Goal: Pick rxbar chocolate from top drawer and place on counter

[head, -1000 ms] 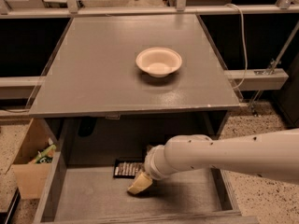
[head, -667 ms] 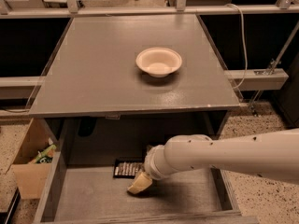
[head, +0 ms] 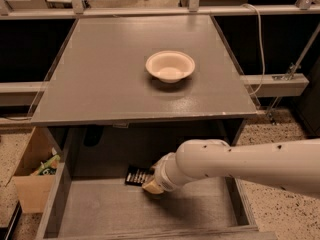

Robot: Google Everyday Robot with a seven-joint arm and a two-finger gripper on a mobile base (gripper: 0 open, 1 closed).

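Observation:
The rxbar chocolate [head: 136, 175], a flat dark wrapper with pale lettering, lies on the grey bottom of the open top drawer [head: 100, 209], near its back. My gripper [head: 152, 186] is down inside the drawer at the bar's right end, touching or just above it. My white arm [head: 240, 166] reaches in from the right and hides part of the bar. The grey counter [head: 110, 79] lies above the drawer.
A white bowl [head: 170, 66] stands on the counter right of centre. A cardboard box [head: 31, 176] with packets stands on the floor left of the drawer. The drawer's thick side walls [head: 52, 204] flank the arm. A white cable [head: 258, 44] hangs at the counter's right.
My gripper has risen slightly and shut at the bar's right end. The bar has shifted and tilted slightly; the bowl has not moved.

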